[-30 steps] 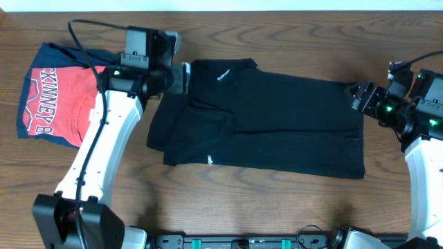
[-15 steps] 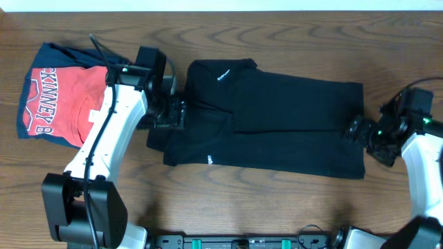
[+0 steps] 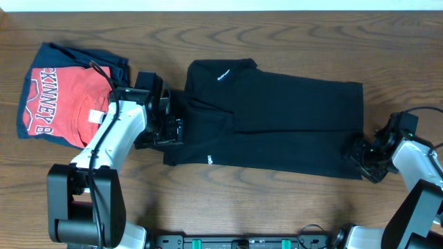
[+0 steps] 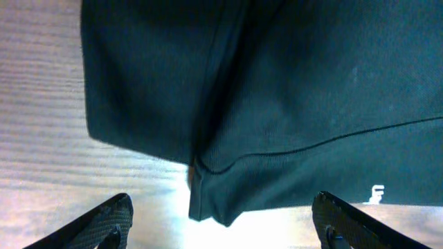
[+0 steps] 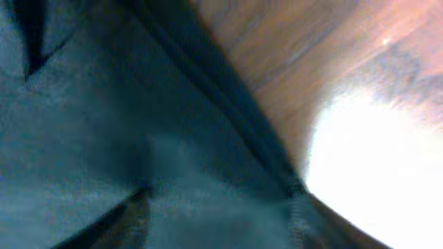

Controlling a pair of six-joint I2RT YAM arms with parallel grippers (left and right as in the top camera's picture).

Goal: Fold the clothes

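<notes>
The black shirt [image 3: 277,117] lies folded lengthwise across the middle of the table, collar lettering at the top left and a small white mark at the lower left hem. My left gripper [image 3: 172,130] hovers low at the shirt's lower left edge. In the left wrist view it [image 4: 221,225] is open, its fingers wide on either side of a folded corner of the shirt [image 4: 277,104]. My right gripper [image 3: 358,152] is at the shirt's lower right corner. The blurred right wrist view shows the gripper [image 5: 218,218] with its fingers apart and the shirt's fabric [image 5: 104,138] filling the gap between them.
A red T-shirt with white block letters [image 3: 59,100] lies on a navy-blue garment [image 3: 76,52] at the far left, just beyond my left arm. Bare wood table [image 3: 277,207] runs along the front, and the arm bases stand at the front edge.
My left gripper moved from the collar down to the shirt's lower left edge and opened wider. My right gripper dropped from the upper right to the lower right corner and narrowed.
</notes>
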